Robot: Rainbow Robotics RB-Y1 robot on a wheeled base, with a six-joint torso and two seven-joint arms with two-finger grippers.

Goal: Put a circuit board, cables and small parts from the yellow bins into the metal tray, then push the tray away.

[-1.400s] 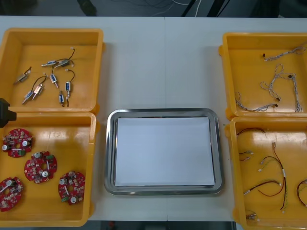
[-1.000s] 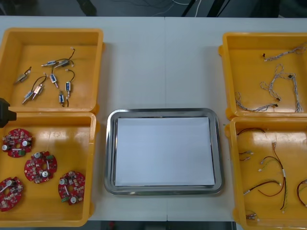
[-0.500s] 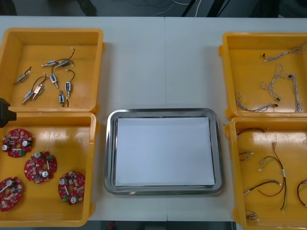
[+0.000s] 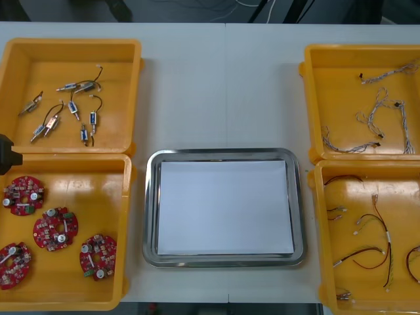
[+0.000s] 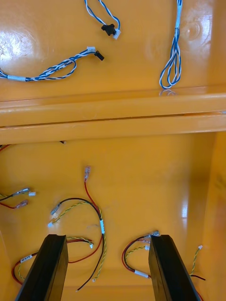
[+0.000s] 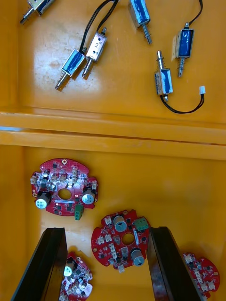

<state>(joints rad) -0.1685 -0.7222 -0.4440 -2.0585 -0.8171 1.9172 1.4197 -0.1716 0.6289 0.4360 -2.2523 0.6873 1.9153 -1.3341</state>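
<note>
Tray (image 4: 150, 210) sits centre of worktop (image 4: 223, 85), toward 6 o'clock. 10 o'clock bin (image 4: 72, 43): small metal parts (image 4: 52, 122) inside. 8 o'clock bin (image 4: 92, 190), touching it: four circuit boards (image 4: 56, 228). 2 o'clock bin (image 4: 341, 85): twisted cables (image 5: 47, 72). 4 o'clock bin (image 4: 319, 230), against it: looser cables (image 5: 101, 226). Tray between the two nearer bins

Workshop bench for electronics assembly: a light table (image 4: 223, 85) holds yellow bins (image 4: 72, 44) sorted with round red circuit boards (image 4: 56, 228), cables (image 4: 380, 98) and small metal parts (image 4: 73, 108), set around a metal tray (image 4: 223, 152), with loose cords (image 4: 220, 8) on the dark floor beyond.
</note>
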